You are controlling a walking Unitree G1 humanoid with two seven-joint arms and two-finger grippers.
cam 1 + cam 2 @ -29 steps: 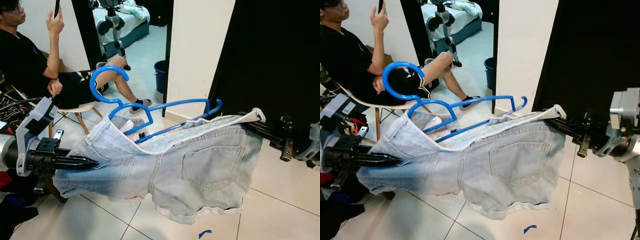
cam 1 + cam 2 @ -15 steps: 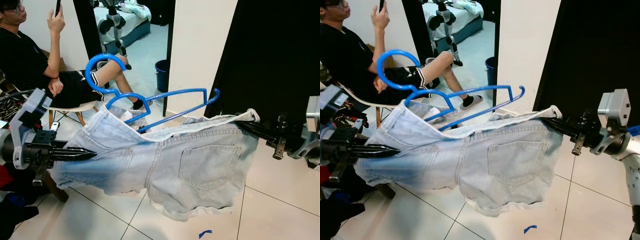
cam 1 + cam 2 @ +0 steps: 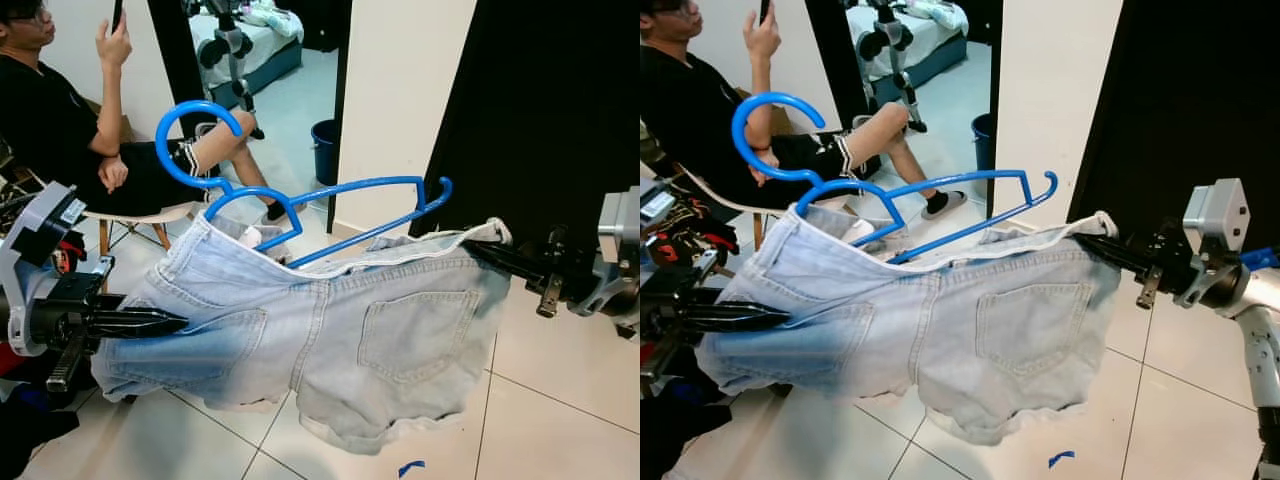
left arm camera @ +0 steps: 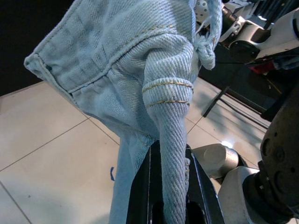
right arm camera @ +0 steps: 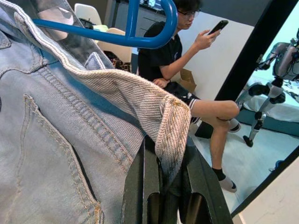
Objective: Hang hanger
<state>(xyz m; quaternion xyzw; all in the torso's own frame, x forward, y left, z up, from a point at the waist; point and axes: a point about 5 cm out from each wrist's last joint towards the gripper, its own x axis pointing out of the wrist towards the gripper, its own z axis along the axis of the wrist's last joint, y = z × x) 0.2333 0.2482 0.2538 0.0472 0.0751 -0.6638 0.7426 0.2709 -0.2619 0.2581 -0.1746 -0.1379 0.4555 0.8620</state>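
I'm looking into a home: pale tiled floor (image 3: 560, 400), a white wall (image 3: 400, 90) beside a dark door (image 3: 540, 110), and a doorway onto a bedroom with a bed (image 3: 255, 35) and a blue bucket (image 3: 322, 150). A person (image 3: 60, 120) sits on a chair, holding a phone

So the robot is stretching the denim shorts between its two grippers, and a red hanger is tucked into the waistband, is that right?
Not quite: the hanger is blue, not red, as the left eye view shows. The rest holds: the left gripper and the right gripper each pinch an end of the denim shorts, stretching them out, with the hanger tucked into the waistband.
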